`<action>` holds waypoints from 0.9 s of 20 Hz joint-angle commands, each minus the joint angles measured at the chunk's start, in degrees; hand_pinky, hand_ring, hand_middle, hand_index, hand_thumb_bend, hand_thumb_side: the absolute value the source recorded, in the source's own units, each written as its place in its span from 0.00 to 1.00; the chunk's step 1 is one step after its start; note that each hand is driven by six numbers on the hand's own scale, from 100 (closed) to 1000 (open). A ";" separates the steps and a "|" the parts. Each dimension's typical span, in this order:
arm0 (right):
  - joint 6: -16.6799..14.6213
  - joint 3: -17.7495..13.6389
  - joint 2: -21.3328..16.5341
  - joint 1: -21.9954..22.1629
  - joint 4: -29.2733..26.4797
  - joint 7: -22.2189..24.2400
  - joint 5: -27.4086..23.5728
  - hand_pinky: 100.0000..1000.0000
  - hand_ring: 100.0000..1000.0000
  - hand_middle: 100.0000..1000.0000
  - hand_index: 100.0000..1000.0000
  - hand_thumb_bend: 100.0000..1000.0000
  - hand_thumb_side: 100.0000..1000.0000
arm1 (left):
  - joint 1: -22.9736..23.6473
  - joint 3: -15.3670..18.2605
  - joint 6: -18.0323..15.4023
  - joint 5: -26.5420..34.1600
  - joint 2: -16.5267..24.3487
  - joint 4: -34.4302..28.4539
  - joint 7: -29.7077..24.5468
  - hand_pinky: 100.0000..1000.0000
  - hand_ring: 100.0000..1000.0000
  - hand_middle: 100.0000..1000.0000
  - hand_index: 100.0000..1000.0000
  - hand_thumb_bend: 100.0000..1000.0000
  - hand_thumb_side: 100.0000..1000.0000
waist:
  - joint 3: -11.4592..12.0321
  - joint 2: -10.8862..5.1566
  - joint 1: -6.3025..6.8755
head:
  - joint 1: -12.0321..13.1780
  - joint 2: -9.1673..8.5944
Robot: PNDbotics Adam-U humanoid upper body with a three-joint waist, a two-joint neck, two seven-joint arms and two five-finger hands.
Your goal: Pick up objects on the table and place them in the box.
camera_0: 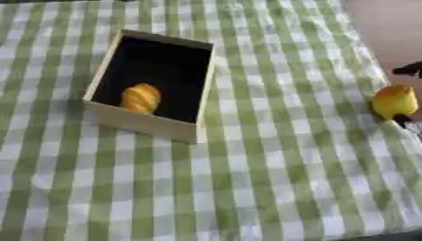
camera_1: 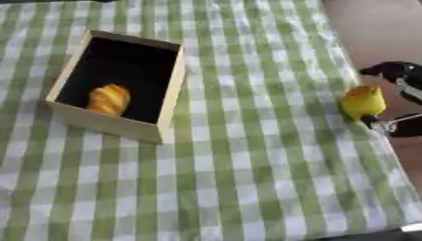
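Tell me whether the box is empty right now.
No: the box already holds an orange-yellow ridged object in its near corner, while a yellow object sits at the right hand.

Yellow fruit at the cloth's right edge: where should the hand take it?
Grip the yellow fruit across its rounded middle, coming from the right, where the right hand already flanks it. It's round, with open cloth on its left.

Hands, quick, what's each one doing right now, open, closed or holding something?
Left hand: not in view.
Right hand: at the right edge, its fingers are around the yellow rounded fruit-like object near the green checked tablecloth's edge, open and not gripping it.
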 commanded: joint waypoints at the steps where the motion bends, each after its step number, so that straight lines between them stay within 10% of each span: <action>1: -0.35 -0.10 -2.69 -0.86 1.57 0.15 1.14 0.87 0.94 0.86 0.95 0.29 0.25 | -0.38 0.21 -0.06 0.37 0.44 -0.90 -0.27 0.62 0.78 0.73 0.81 0.15 0.60 | 0.15 -0.76 -0.09 | -0.31 -0.59; 6: 0.03 0.27 -2.94 -1.57 3.42 0.35 2.89 0.87 0.94 0.86 0.95 0.32 0.29 | -0.35 0.07 0.09 0.46 0.26 -0.90 -0.47 0.62 0.78 0.73 0.81 0.15 0.60 | 0.16 -0.59 -0.22 | -0.53 -0.61; 11: 0.18 0.35 -2.21 -2.03 3.27 -1.66 0.91 0.86 0.90 0.76 0.86 0.05 0.22 | -0.34 0.05 0.21 0.56 0.20 -0.90 -0.58 0.62 0.78 0.73 0.81 0.14 0.61 | 0.35 -0.47 -0.18 | -0.64 -0.57; 18: 1.13 -0.10 -2.64 -2.24 0.33 -0.96 -3.12 0.85 0.90 0.73 0.83 0.00 0.21 | -0.48 0.03 0.17 0.51 0.35 -0.90 -0.79 0.62 0.78 0.74 0.81 0.14 0.61 | 0.30 -0.62 -0.30 | -0.52 -0.48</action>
